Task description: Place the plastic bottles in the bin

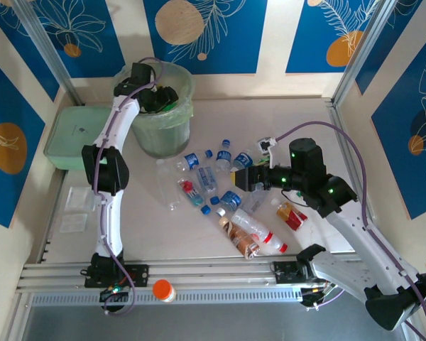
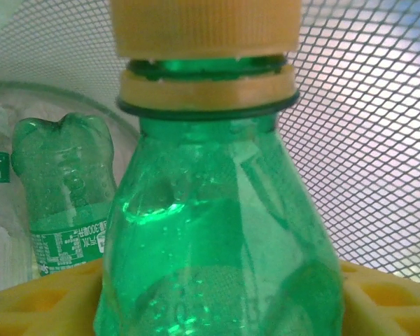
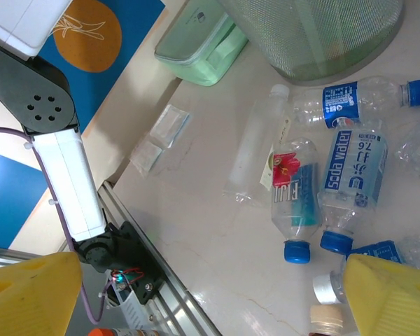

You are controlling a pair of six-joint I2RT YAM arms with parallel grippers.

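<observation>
The pale green bin (image 1: 165, 131) stands at the back left, and my left gripper (image 1: 160, 98) reaches down into it. In the left wrist view that gripper (image 2: 217, 308) is opening around a green bottle (image 2: 217, 231) with a tan cap, its yellow fingers (image 2: 35, 304) at either side. Another green bottle (image 2: 63, 196) lies inside against the mesh liner. Several plastic bottles (image 1: 220, 186) lie scattered mid-table. My right gripper (image 1: 240, 177) hovers open over them. Its yellow fingertips (image 3: 392, 297) stand wide apart above a Fiji bottle (image 3: 294, 199) and a soda water bottle (image 3: 353, 175).
A flat green lidded box (image 1: 71, 135) sits left of the bin. Two small clear packets (image 1: 77, 209) lie by the left arm. An orange-capped white item (image 1: 163, 290) rests on the front rail. A red-labelled bottle (image 1: 291, 213) lies under the right arm.
</observation>
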